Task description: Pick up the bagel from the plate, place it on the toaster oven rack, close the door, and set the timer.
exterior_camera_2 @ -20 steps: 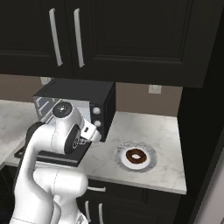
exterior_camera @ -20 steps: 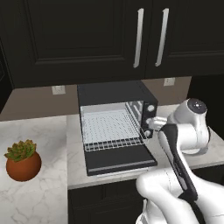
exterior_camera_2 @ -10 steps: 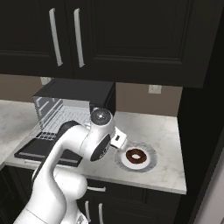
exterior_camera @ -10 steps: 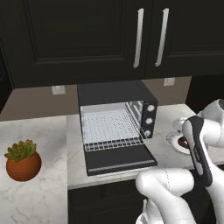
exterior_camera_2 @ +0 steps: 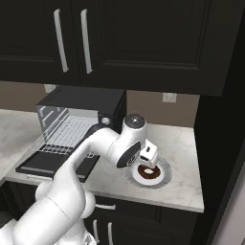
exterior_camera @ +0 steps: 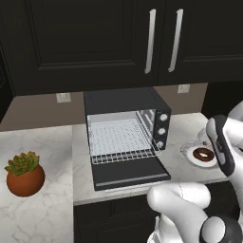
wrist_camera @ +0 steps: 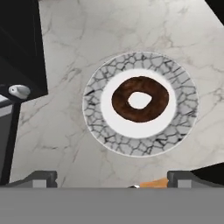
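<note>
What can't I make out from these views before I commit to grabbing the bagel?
- End effector: in the hand view only the two tips peek above the bottom band, so the height above the bagel is unclear.
- Plate: in the left base view the arm covers its right side; in the right base view the hand hides its far part.
- Oven knobs: too small to read any timer setting.

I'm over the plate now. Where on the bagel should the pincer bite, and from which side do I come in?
Come straight down from above: the bagel lies flat in the middle of the plate, hole up, with its whole top free. I'd pinch across one side of the ring, one finger in the hole and one outside; the plate's rim stands clear of it. The open pincer is off-centre, so shift over the ring first.
</note>
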### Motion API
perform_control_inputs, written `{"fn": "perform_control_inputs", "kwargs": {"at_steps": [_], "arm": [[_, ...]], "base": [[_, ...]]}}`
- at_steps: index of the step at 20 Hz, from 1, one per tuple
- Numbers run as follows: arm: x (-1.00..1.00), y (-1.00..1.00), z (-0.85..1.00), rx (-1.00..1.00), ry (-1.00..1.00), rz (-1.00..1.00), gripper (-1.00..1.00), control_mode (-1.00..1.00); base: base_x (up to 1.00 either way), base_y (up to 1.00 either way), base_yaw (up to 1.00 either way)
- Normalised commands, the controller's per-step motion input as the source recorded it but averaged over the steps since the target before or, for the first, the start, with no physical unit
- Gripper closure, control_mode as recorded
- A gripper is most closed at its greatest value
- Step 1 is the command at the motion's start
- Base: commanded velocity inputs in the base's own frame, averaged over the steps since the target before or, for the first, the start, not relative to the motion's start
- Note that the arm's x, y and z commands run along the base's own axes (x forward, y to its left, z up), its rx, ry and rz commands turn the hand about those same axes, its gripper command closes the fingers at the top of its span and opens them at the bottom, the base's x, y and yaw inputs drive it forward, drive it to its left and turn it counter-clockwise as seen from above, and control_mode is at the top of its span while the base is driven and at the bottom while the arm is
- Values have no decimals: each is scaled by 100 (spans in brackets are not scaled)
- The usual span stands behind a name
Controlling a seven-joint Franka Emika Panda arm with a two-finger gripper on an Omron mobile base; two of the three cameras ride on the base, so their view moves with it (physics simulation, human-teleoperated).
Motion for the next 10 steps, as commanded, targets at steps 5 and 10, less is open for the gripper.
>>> {"fn": "perform_control_inputs", "kwargs": {"at_steps": [5,10], "arm": [[19,-4,-29,0,17,15,-100,-100],[5,0,-46,-1,9,18,-100,-100]], "base": [[0,0,0],[0,0,0]]}}
